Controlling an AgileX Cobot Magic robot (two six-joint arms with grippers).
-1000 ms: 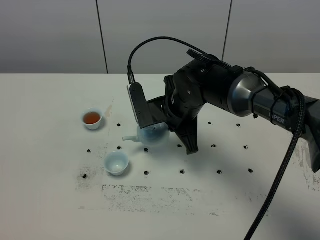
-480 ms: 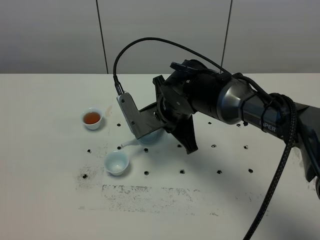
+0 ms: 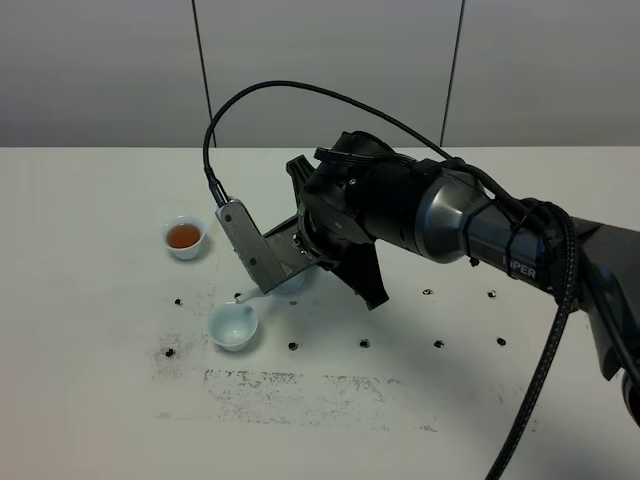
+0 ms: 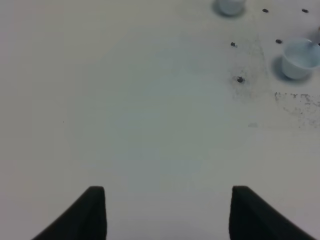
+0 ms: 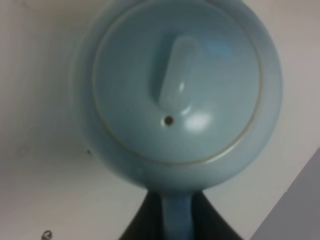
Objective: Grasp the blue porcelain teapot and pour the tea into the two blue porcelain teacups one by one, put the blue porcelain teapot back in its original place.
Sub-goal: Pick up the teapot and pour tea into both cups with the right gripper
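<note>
Since a second ago my right arm has swung left, tipping the blue porcelain teapot (image 3: 288,285), glossy and pale, spout above the near teacup (image 3: 233,327). My right gripper (image 5: 176,222) clamps its handle. White speckled table (image 3: 100,400), grey panelled wall (image 3: 100,70).

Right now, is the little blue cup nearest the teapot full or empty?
Empty: the small pale-blue porcelain cup shows a whitish inside, while the farther matching cup holds reddish-brown tea.
</note>
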